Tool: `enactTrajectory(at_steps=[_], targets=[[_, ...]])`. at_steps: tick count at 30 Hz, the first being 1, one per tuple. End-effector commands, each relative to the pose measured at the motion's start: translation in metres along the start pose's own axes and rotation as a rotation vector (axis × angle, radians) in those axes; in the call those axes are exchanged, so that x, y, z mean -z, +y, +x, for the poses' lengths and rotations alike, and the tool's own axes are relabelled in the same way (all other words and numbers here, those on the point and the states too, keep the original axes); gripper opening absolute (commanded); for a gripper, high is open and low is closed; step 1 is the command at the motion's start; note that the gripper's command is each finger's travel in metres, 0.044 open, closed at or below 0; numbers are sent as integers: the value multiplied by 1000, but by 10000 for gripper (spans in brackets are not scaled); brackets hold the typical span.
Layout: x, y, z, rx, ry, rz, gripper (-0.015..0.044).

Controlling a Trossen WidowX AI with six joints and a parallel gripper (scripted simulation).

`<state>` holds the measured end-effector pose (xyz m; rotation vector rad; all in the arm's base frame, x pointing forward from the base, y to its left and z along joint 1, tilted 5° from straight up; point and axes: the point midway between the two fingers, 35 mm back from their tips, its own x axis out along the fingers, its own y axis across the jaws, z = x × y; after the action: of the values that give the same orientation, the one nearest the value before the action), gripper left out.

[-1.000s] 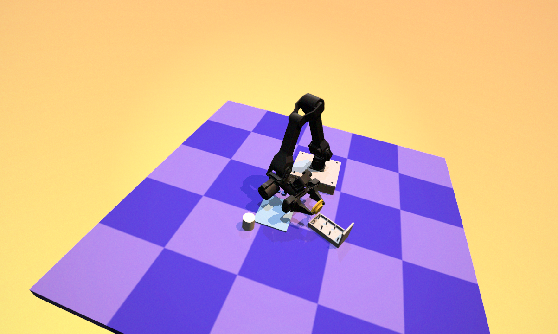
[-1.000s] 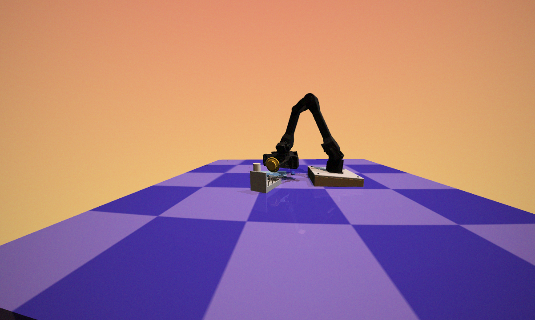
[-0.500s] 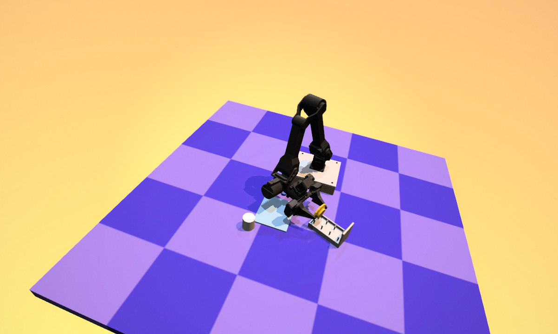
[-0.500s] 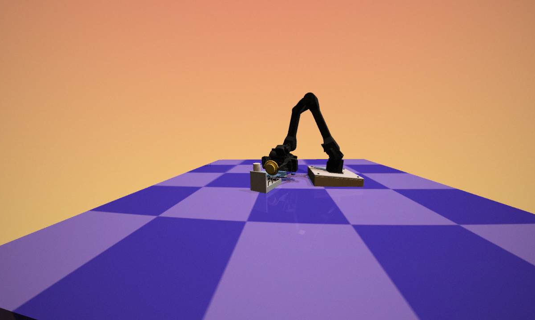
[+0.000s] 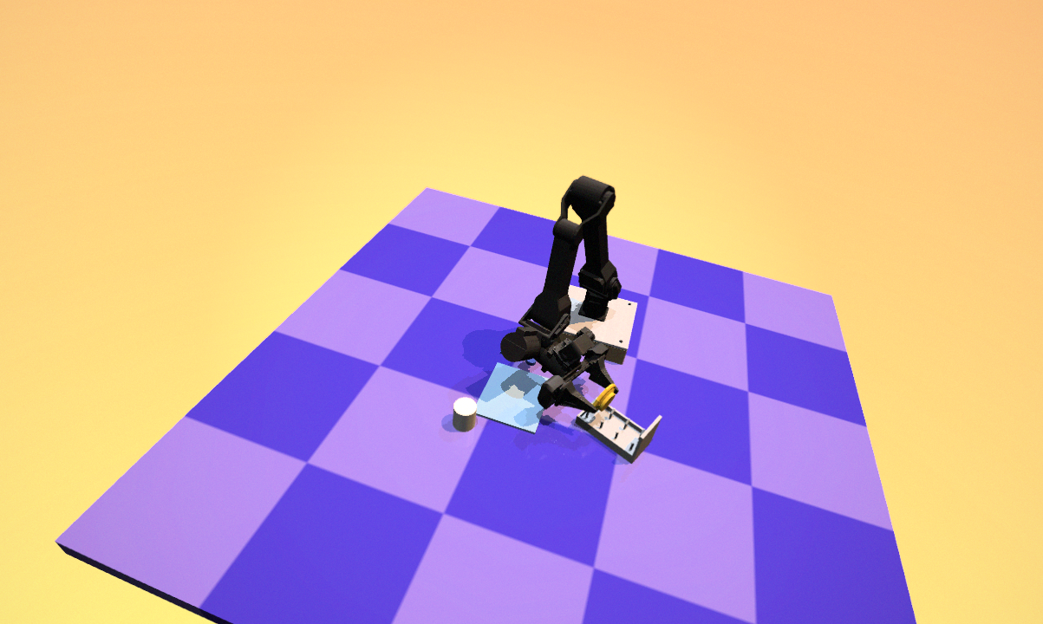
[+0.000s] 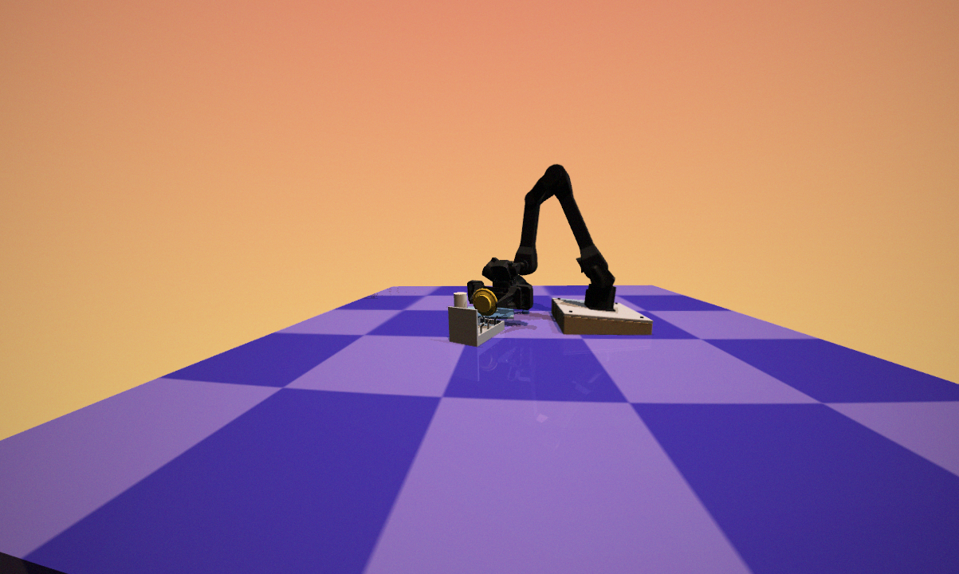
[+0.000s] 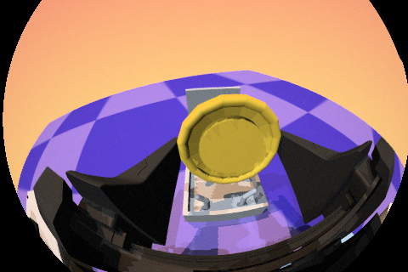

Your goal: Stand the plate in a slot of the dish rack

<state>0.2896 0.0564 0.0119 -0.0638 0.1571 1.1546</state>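
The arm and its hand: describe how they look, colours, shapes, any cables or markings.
The arm is matte black throughout, built of slim boxy links joined by rounded, barrel-like joints. It rises from a pale, flat square base plate with small dark dots at its corners and a tan side edge. The hand is equally black, with two broad wedge-shaped fingers tapering to points. No cables, labels or markings are visible.
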Motion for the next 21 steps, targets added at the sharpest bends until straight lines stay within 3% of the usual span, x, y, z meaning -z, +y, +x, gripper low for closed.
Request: enactTrajectory(at_steps=[1, 21], targets=[[0, 3, 4, -1, 0, 7, 0], [15, 4, 6, -1, -1, -6, 0]])
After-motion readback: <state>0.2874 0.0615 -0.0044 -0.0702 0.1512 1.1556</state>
